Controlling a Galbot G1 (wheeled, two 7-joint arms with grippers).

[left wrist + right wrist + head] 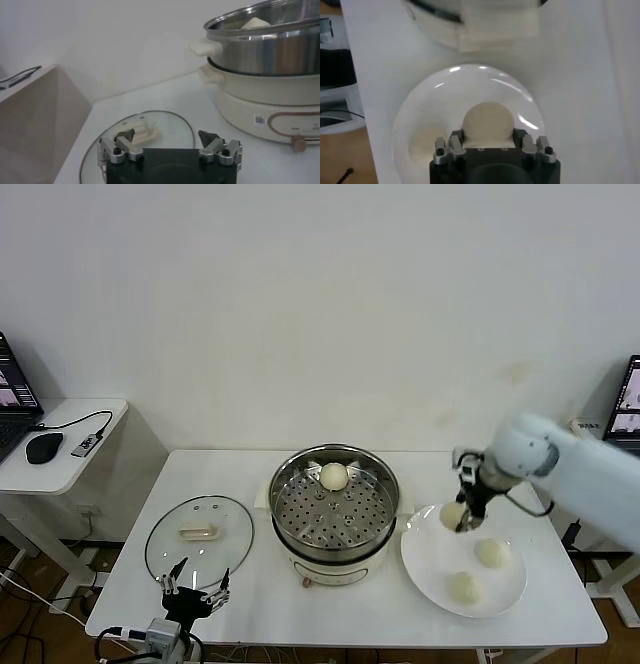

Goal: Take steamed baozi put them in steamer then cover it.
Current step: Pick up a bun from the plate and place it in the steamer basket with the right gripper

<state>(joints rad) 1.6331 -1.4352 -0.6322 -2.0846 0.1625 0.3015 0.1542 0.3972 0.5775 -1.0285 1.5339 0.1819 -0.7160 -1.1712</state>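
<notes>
Head view: right pincer (466, 514) is clamping a baozi (453, 514) at the plate's (430, 569) far-left rim; steamer (334, 506) is sitting just to its left w/ one bun (334, 476) inside already. Two more buns are waiting on the plate. Left pincer (197, 588), jaws apart, is hovering by the cover (199, 539), so that arm is nearer the lid. White desk (260, 609), plain wall.

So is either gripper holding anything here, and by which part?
The right gripper grips a baozi by its sides, over the plate. The left gripper is open, empty.
</notes>
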